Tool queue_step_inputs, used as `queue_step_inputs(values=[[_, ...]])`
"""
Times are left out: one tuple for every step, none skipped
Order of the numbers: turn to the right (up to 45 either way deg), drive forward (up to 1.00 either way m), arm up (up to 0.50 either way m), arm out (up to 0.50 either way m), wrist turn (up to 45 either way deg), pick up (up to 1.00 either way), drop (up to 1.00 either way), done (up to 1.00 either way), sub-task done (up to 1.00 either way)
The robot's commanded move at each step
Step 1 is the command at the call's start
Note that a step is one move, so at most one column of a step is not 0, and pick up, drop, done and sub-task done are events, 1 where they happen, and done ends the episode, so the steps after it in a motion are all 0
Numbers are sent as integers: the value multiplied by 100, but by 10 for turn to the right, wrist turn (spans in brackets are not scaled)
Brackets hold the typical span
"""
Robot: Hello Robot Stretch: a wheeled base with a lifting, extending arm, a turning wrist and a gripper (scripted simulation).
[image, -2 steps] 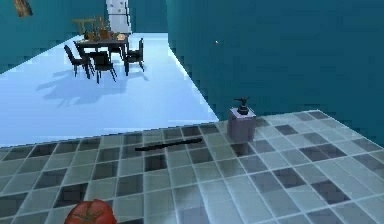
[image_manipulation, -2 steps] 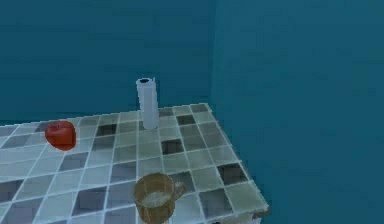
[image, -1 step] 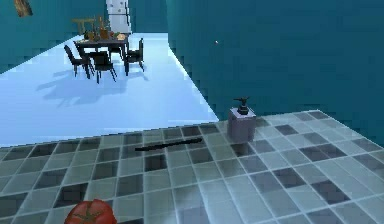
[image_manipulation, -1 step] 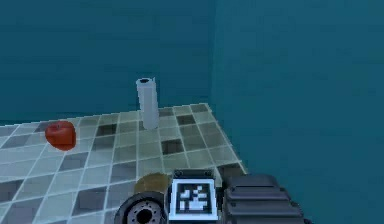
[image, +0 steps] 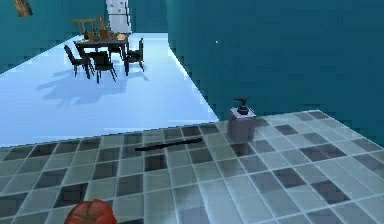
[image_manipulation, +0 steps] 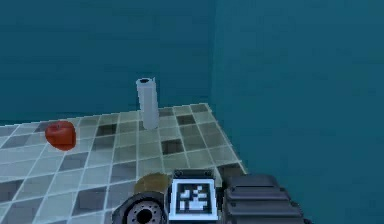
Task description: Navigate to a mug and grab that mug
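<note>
A brown rounded thing (image_manipulation: 152, 184) lies on the tiled countertop (image_manipulation: 190, 150) low in the arm side view; its shape is too vague to name. Just below it, at the bottom edge, I see the arm's end with a white marked square (image_manipulation: 197, 197) and the gripper's dark body (image_manipulation: 146, 211) right of it. The fingers cannot be made out, so I cannot tell whether the gripper holds anything.
A red round thing (image_manipulation: 61, 134) (image: 88, 213), an upright white roll (image_manipulation: 148, 103), a soap dispenser (image: 240, 121) and a thin dark thing (image: 172, 146) are on the countertop. Teal walls stand close. A dining table with chairs (image: 104, 52) stands far off on pale floor.
</note>
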Motion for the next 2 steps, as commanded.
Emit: queue_step_inputs(values=[[0,0,0,0,450,0,0,0,0],[0,0,0,0,450,0,0,0,0]])
